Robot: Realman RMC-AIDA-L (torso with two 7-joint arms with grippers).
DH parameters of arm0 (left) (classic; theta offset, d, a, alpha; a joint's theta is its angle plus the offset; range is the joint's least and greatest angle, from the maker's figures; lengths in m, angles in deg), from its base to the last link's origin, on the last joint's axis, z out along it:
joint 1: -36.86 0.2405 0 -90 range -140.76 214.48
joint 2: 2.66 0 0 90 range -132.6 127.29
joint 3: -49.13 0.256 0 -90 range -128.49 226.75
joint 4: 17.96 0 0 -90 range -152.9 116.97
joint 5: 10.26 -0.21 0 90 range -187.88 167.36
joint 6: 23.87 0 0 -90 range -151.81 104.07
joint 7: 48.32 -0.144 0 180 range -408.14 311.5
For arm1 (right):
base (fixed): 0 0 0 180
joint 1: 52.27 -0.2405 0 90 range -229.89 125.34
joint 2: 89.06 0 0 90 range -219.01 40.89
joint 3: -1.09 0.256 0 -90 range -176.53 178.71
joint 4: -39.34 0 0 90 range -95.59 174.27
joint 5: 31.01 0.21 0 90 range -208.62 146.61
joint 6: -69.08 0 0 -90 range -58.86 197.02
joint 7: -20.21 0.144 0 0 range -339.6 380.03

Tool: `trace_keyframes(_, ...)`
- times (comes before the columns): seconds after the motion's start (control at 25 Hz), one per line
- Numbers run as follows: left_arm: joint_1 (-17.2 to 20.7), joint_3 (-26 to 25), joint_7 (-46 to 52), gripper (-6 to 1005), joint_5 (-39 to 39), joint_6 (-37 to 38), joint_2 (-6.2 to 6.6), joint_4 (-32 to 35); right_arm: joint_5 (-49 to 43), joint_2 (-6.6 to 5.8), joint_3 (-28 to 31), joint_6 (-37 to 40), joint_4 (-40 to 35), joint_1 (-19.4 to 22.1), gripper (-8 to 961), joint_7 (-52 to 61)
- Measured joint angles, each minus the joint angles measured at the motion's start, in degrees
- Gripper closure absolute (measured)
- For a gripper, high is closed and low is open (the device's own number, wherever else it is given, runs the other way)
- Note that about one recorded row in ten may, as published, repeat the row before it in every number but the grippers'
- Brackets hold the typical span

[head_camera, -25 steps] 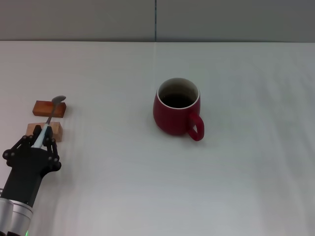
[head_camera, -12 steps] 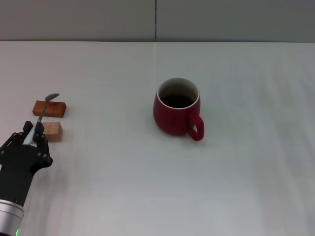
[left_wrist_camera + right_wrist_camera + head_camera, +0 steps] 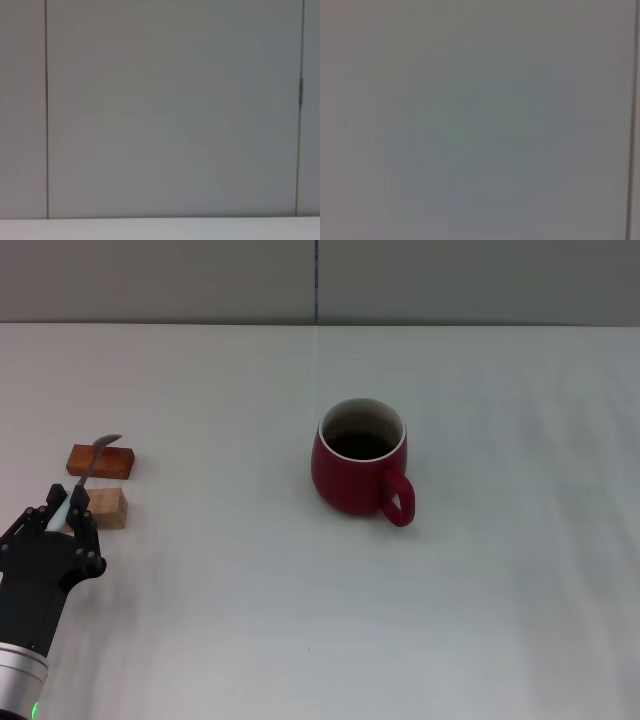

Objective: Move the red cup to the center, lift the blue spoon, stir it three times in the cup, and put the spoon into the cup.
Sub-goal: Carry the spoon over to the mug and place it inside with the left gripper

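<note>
The red cup (image 3: 358,468) stands upright near the middle of the white table, its handle toward the front right. At the far left my left gripper (image 3: 60,518) is shut on the pale handle of the blue spoon (image 3: 88,467). The spoon is lifted, its grey bowl pointing away over the reddish wooden block (image 3: 101,460). The right gripper is out of view. Both wrist views show a grey wall, the left one also a strip of the white table.
Two small wooden blocks sit at the left: the reddish one and a lighter one (image 3: 106,507) just in front of it, beside my left gripper. A grey wall (image 3: 320,280) runs along the table's far edge.
My left gripper has shifted a little to the left with the spoon. The cup has not moved.
</note>
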Motion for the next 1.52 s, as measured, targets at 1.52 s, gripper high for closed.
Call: trace_keyframes(1.52,-0.8,0.3,2.5,828,-0.1,0.2,-0.02,0.3,0.0,0.00,0.0,0.0,0.0,-0.3,617,-0.1)
